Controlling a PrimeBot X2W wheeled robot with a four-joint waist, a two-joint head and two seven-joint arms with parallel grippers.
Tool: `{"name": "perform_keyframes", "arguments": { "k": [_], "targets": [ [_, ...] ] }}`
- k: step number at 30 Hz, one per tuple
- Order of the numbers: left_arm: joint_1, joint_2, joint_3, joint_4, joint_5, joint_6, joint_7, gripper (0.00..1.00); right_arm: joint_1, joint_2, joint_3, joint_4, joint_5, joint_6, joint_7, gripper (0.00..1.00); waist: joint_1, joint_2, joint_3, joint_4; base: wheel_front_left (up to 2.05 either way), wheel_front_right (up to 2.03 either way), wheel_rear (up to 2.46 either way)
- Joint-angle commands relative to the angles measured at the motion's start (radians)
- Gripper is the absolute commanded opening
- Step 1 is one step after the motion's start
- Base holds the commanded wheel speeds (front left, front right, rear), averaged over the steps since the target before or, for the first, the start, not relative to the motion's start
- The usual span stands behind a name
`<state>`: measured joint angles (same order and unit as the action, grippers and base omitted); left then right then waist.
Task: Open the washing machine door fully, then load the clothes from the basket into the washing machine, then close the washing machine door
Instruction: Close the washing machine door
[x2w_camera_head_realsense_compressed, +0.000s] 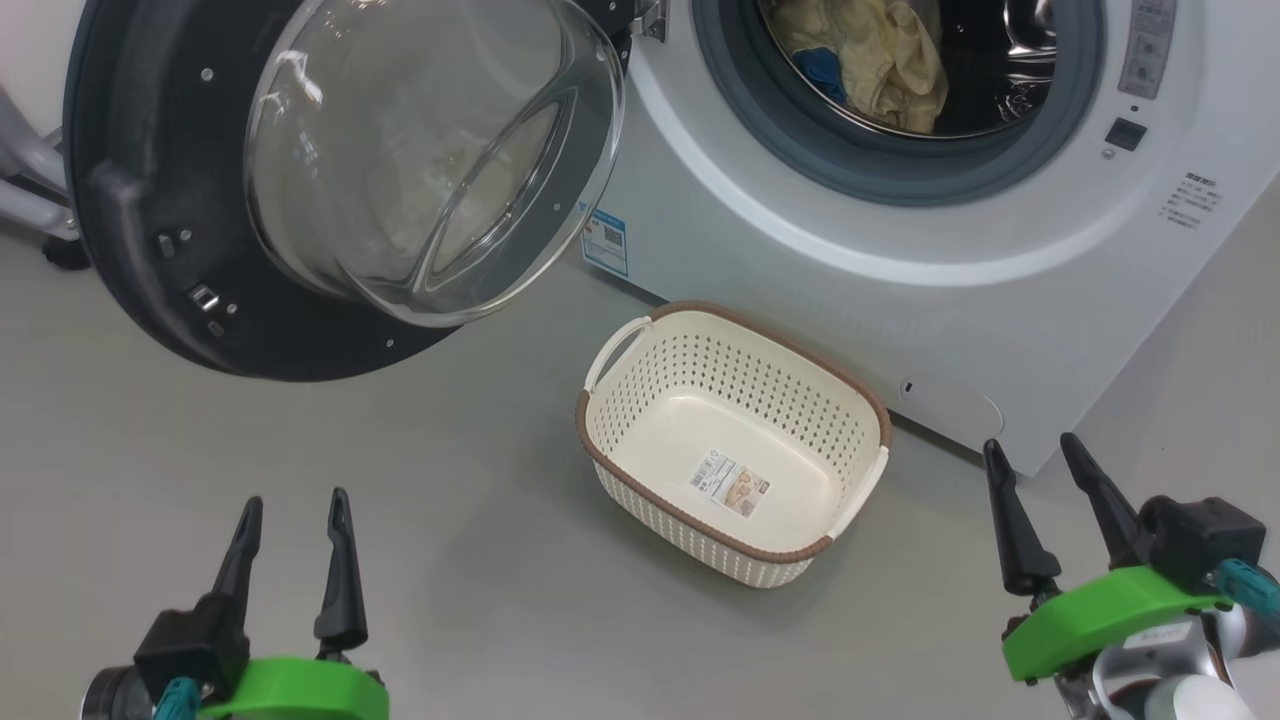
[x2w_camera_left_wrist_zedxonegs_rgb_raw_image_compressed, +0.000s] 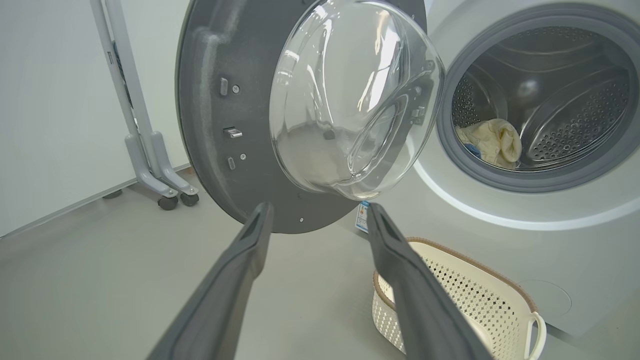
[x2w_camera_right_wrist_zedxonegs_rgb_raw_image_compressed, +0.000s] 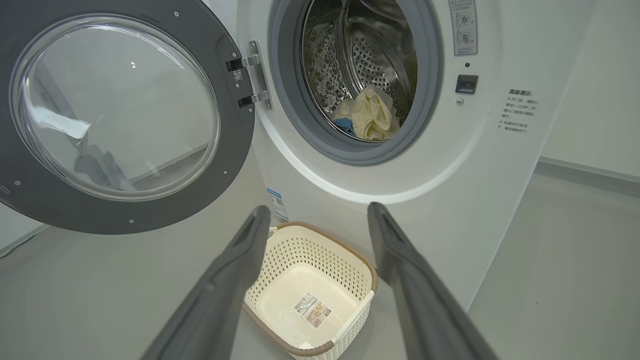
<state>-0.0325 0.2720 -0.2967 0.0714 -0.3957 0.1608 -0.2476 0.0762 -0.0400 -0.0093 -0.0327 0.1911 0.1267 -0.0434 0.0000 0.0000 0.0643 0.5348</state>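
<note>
washing machine door (x2w_camera_head_realsense_compressed: 400, 170): matt dark plastic rim, clear glossy glass bowl
washing machine (x2w_camera_head_realsense_compressed: 800, 300): smooth white glossy casing, grey rubbery gasket, shiny perforated steel drum
clothes (x2w_camera_head_realsense_compressed: 895, 65): soft cream cloth, creased
basket (x2w_camera_head_realsense_compressed: 760, 370): cream perforated plastic, brown woven-look rim, paper label
floor (x2w_camera_head_realsense_compressed: 400, 560): smooth grey, faint sheen

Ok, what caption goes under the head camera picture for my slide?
Clothes in the washing machine, basket empty, door wide open, left gripper and right gripper open.
</note>
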Motion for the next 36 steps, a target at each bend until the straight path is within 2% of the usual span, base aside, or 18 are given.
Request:
{"name": "perform_keyframes", "arguments": {
  "k": [1,12,13,14,15,16,21,24,29,36],
  "targets": [
    [-0.039,0.009,0.044,-0.024,0.013,0.007,-0.014,1.00,-0.043,-0.010,0.024,-0.037,-0.011,0.004,0.006,1.00,0.0000,0.0000,0.001,-0.001,0.00,0.00,0.00],
    [-0.041,-0.010,0.068,-0.036,0.008,-0.009,-0.014,1.00,-0.039,-0.010,0.035,-0.029,-0.008,0.004,0.003,1.00,0.0000,0.0000,-0.008,-0.010,0.00,0.00,0.00],
    [-0.042,-0.015,0.074,-0.040,-0.001,-0.015,-0.014,0.81,-0.039,-0.010,0.035,-0.029,-0.008,0.004,0.003,1.00,0.0000,0.0000,-0.009,-0.010,0.00,0.00,0.00],
    [-0.044,-0.023,0.079,-0.045,-0.017,-0.027,-0.014,0.42,-0.039,-0.010,0.035,-0.029,-0.008,0.004,0.003,1.00,0.0000,0.0000,-0.010,-0.010,0.00,0.00,0.00],
    [-0.049,-0.032,0.090,-0.058,-0.039,-0.041,-0.014,0.16,-0.038,-0.010,0.035,-0.029,-0.008,0.004,0.004,1.00,0.0000,0.0000,-0.011,-0.010,0.00,0.00,0.00],
    [-0.055,-0.037,0.103,-0.073,-0.054,-0.056,-0.014,0.00,-0.038,-0.010,0.034,-0.030,-0.009,0.004,0.004,1.00,0.0000,0.0000,-0.012,-0.010,0.00,0.00,0.00],
    [-0.101,-0.055,0.183,-0.144,-0.168,-0.148,-0.014,0.00,-0.037,-0.010,0.033,-0.033,-0.010,0.004,0.008,1.00,0.0000,0.0000,-0.015,-0.013,0.00,0.00,0.00],
    [-0.141,-0.043,0.233,-0.177,-0.237,-0.199,-0.014,0.00,-0.037,-0.010,0.036,-0.035,-0.007,0.004,0.006,1.00,0.0000,0.0000,-0.018,-0.020,0.00,0.00,0.00],
    [-0.236,-0.009,0.323,-0.209,-0.379,-0.235,0.019,0.00,-0.038,-0.010,0.040,-0.034,-0.003,0.004,0.006,1.00,0.0000,0.0000,-0.017,-0.034,0.00,0.00,0.00],
    [-0.395,0.080,0.438,-0.123,-0.663,-0.278,0.135,0.00,-0.046,-0.010,0.044,-0.040,-0.011,0.004,0.016,1.00,0.0000,0.0000,-0.003,-0.064,0.00,0.00,0.00]
  ]
}}
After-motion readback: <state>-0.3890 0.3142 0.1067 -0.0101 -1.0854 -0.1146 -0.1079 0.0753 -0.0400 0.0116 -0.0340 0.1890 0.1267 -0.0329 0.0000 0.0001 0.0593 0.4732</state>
